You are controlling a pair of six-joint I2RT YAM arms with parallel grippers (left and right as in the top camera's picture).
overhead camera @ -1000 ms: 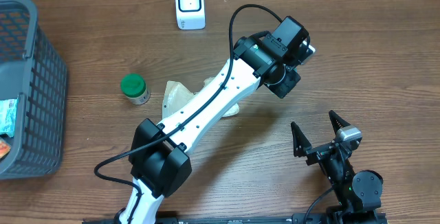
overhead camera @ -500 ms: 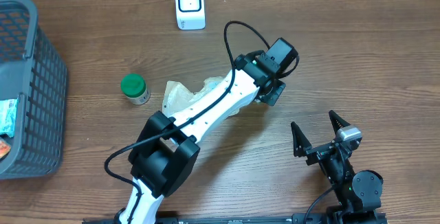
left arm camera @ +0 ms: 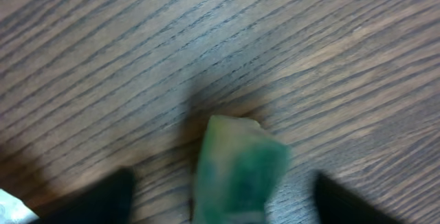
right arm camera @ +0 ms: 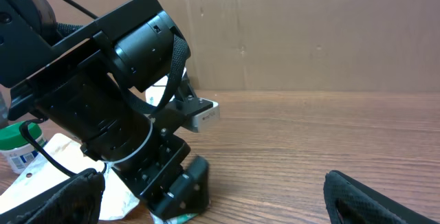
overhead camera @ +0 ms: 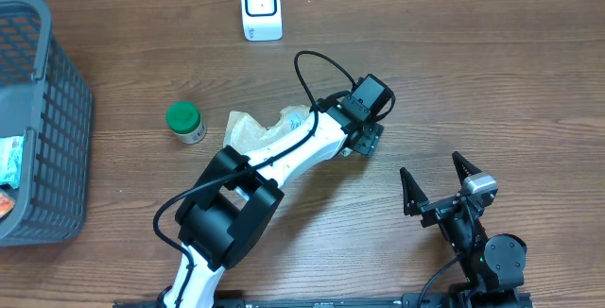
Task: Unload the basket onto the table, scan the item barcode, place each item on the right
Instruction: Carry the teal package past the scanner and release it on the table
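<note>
No legible text anywhere, label on green-lidded jar point(overhead camera: 186, 122) too small, green packet point(left arm camera: 237, 172) print blurred

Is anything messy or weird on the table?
A crumpled pale bag lies on the table, partly under the left arm. A small green item lies between the left gripper's open fingers, not held. Nothing looks spilled or broken.

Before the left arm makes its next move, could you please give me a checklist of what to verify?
1. Left end effector open: ok.
2. Green item on the table between its fingers, touching neither: ok.
3. Which face of the item is up: cannot tell, blurred.
4. Scanner upright, nothing in front: ok.
5. Right end effector open and empty: ok.
</note>
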